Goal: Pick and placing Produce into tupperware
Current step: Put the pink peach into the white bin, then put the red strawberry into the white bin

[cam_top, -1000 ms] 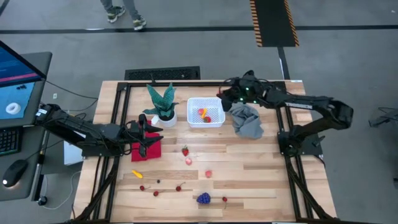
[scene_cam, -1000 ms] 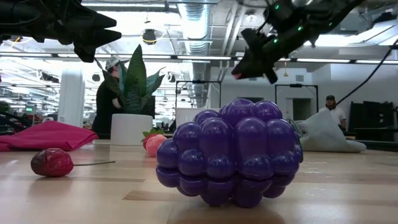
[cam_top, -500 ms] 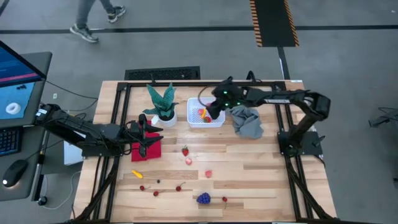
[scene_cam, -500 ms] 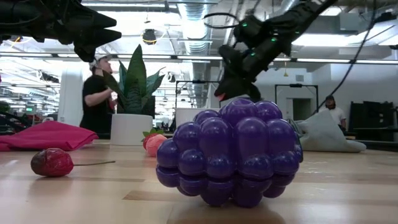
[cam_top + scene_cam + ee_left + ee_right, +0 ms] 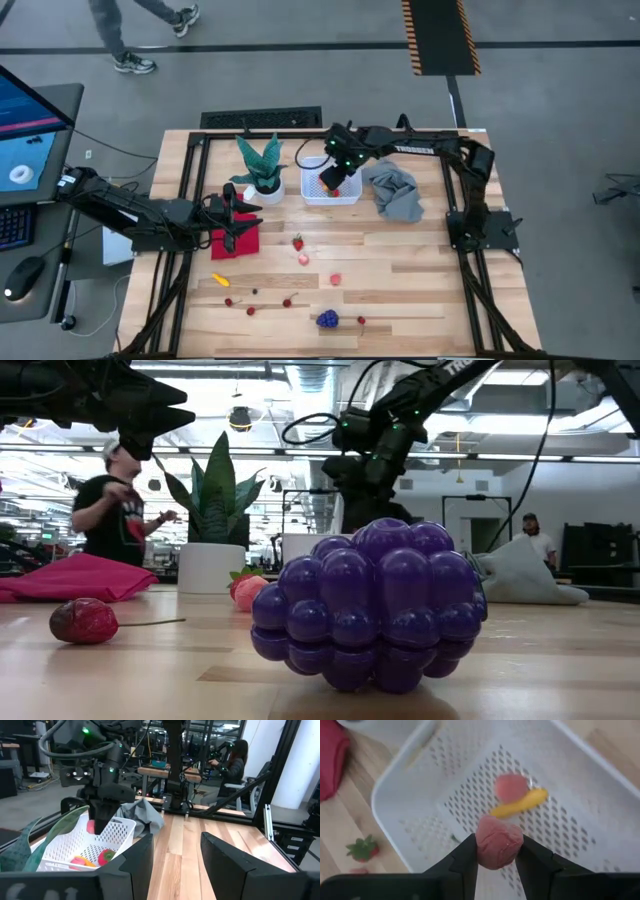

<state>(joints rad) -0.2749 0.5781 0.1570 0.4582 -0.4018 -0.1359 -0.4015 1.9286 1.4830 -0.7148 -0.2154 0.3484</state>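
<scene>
Since a second ago your right arm has swung in from over the grey cloth (image 5: 397, 193) to hang above the tupperware (image 5: 312, 196); your left arm has not shifted.

The right gripper (image 5: 499, 851) is directly over the bin's perforated floor, and its jaws pinch a pink ball (image 5: 498, 841) that has not yet dropped. In the tupperware you already have a pink piece (image 5: 511, 787), a yellow piece (image 5: 519, 802) and, seen from the left wrist, something red with a green top (image 5: 106, 856).

A good deal is left on the bench (image 5: 420, 270): a strawberry (image 5: 297, 242), two pink balls (image 5: 304, 258) and (image 5: 335, 279), a yellow piece (image 5: 220, 280), several dark cherries (image 5: 250, 309) and the purple grape bunch (image 5: 327, 319) at the near edge. By that count you are less than halfway, with one more item about to go in.

The left gripper (image 5: 232, 215) waits over the red cloth (image 5: 243, 240) beside the potted plant (image 5: 262, 170), jaws spread and holding nothing.
</scene>
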